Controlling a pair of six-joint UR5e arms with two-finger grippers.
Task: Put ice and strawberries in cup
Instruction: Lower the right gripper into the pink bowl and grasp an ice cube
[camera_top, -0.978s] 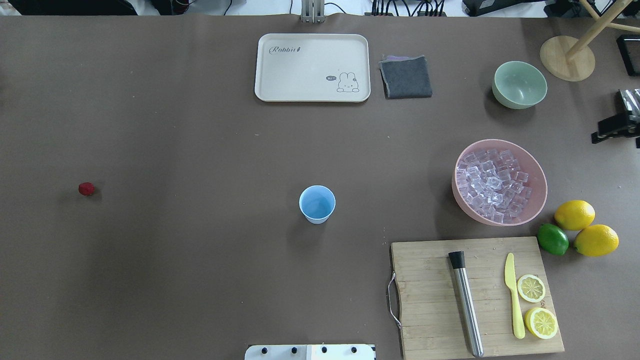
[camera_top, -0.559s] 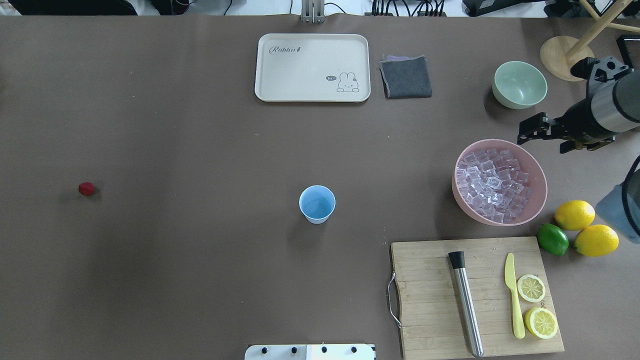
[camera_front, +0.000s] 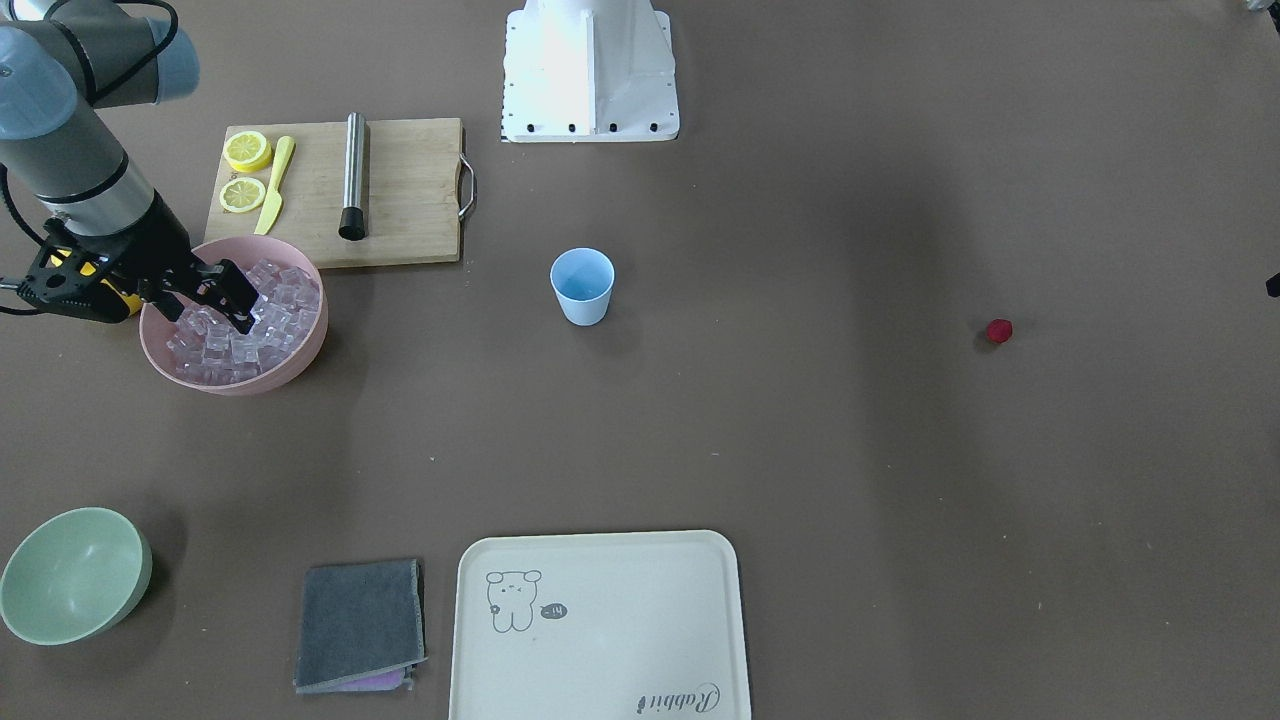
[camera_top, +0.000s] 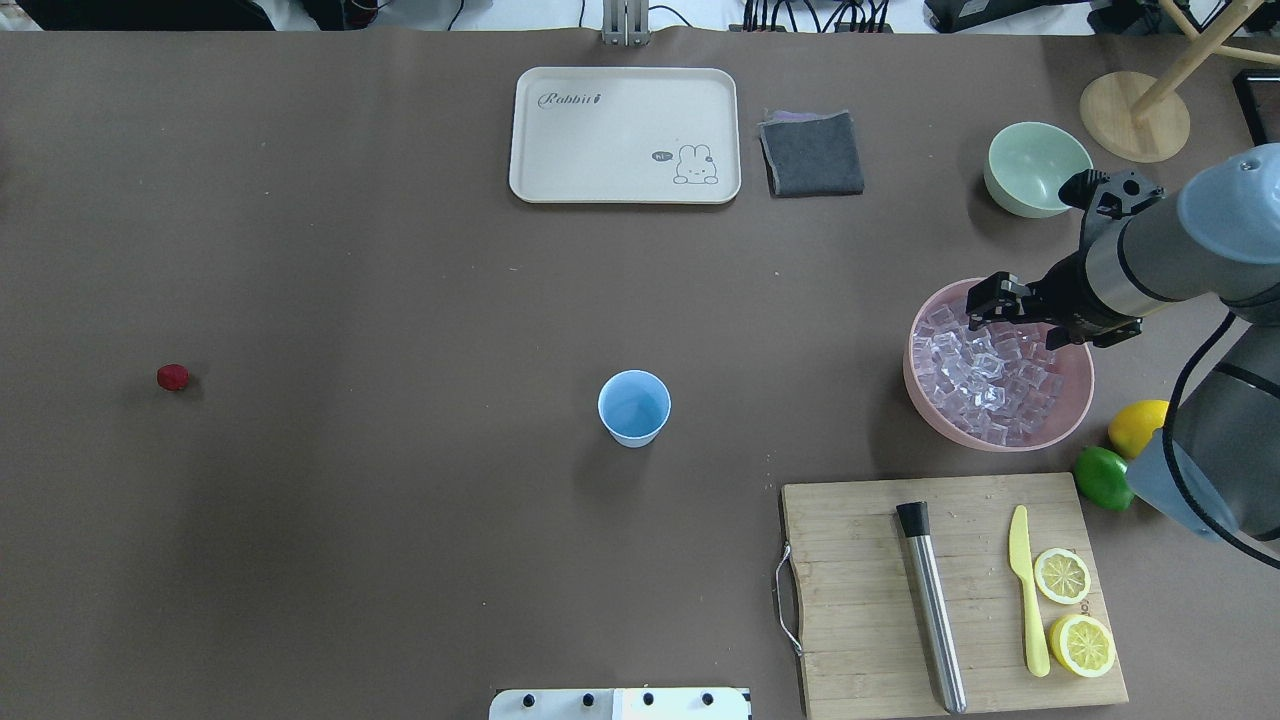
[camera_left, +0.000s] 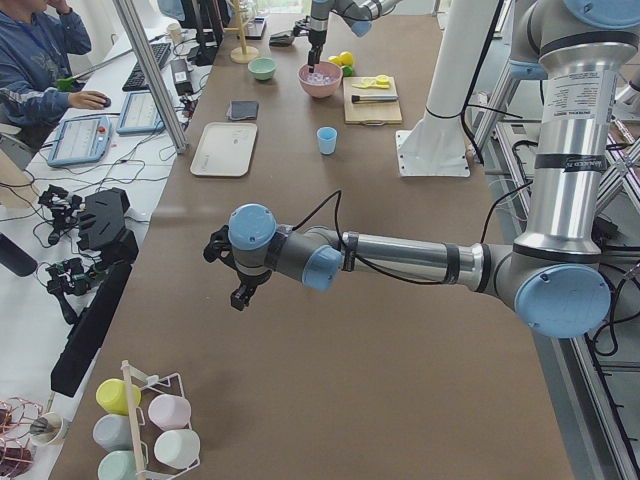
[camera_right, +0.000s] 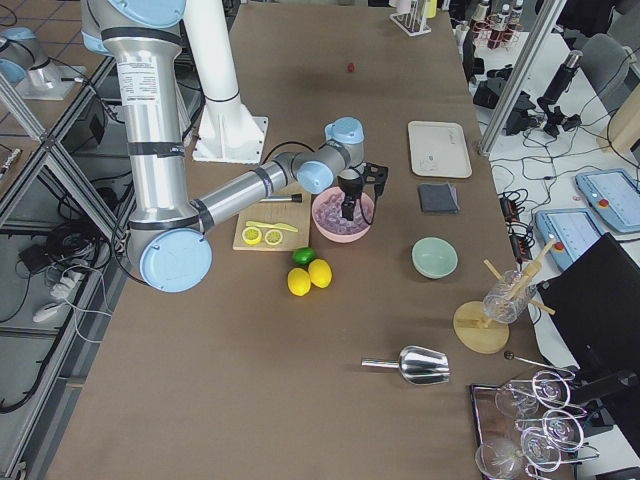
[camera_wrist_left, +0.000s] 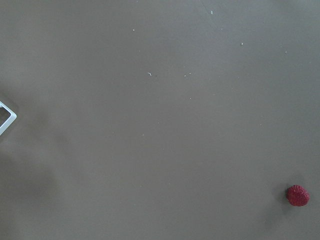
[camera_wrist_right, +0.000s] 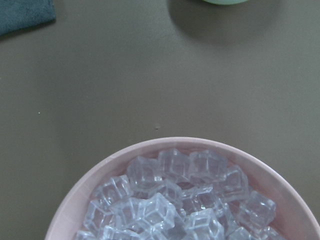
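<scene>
The light blue cup (camera_top: 634, 407) stands upright and empty mid-table; it also shows in the front view (camera_front: 582, 285). The ice (camera_top: 985, 378) is heaped in a pink bowl (camera_top: 915, 385) at the right. My right gripper (camera_top: 995, 300) hangs open over the bowl's far side, just above the cubes (camera_front: 235, 340); the right wrist view shows ice (camera_wrist_right: 175, 200) below. The red strawberry (camera_top: 173, 377) lies alone at the far left and shows in the left wrist view (camera_wrist_left: 298, 195). My left gripper (camera_left: 238, 292) shows only in the left side view; I cannot tell its state.
A cutting board (camera_top: 860, 590) with a steel muddler (camera_top: 932, 610), yellow knife and lemon slices lies at the front right. A lime (camera_top: 1100, 478) and two lemons (camera_top: 1135, 425) sit beside the bowl. A pale green bowl (camera_top: 1035, 165), grey cloth (camera_top: 812, 153) and cream tray (camera_top: 625, 135) line the far side.
My right arm has come in from the right edge and moved left and nearer, from beside the green bowl to over the ice bowl. Cup and strawberry have not moved.
</scene>
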